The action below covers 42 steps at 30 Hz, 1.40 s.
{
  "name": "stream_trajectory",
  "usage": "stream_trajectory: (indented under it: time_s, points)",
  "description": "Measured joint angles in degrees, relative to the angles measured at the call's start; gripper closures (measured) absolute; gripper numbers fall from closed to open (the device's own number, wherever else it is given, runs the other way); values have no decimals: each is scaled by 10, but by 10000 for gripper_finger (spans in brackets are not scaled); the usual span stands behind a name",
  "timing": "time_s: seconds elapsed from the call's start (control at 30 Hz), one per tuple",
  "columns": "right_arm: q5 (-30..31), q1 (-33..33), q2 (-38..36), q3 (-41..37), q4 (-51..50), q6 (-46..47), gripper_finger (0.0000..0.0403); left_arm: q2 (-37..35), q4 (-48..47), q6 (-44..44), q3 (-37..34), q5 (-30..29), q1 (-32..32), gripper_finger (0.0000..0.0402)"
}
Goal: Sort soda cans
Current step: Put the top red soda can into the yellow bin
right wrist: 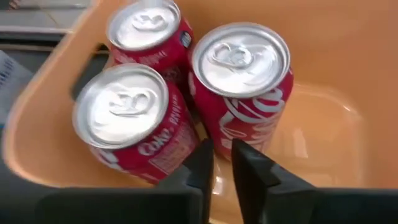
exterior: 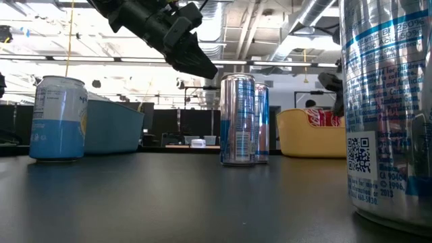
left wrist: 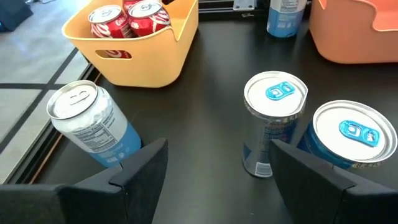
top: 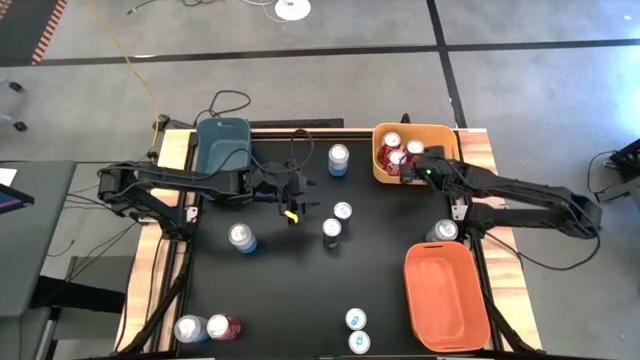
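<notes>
Matte black table (top: 300, 290). Glossy yellow plastic bin (top: 385, 168) with rounded corners holds three red cans (right wrist: 242, 87) with silver tops, upright and packed touching. Right gripper (right wrist: 222, 163) sits at that bin's rim, fingers pressed nearly together with a thin gap, empty, tips just beside two red cans. Only the right wrist view shows all three lids and that gap.

Left gripper (left wrist: 214, 165) hangs left of the yellow bin, near mid-table, fingers spread, holding nothing. Left wrist view shows two slim silver-blue cans (left wrist: 273, 118) just beyond one finger and a silver and light-blue can (left wrist: 93, 124) beyond the other.

Orange bin (top: 445, 295) lies below the yellow bin in the high view, teal bin (top: 222, 145) far left; other cans are scattered between.
</notes>
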Motion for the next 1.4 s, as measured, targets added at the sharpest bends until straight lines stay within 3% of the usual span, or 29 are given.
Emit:
stream_trajectory:
  time_s: [0.43, 1.07, 1.4]
  points:
    - [-28, -73, 78, 0, 8, -46, 390, 0, 0, 8, 0, -3, 0, 130]
    - [-48, -110, 123, 0, 175, -76, 392, 0, -7, 7, 0, -2, 0, 130]
    - [-45, -106, 122, 0, 144, -74, 392, 0, -17, 8, 0, -1, 0, 130]
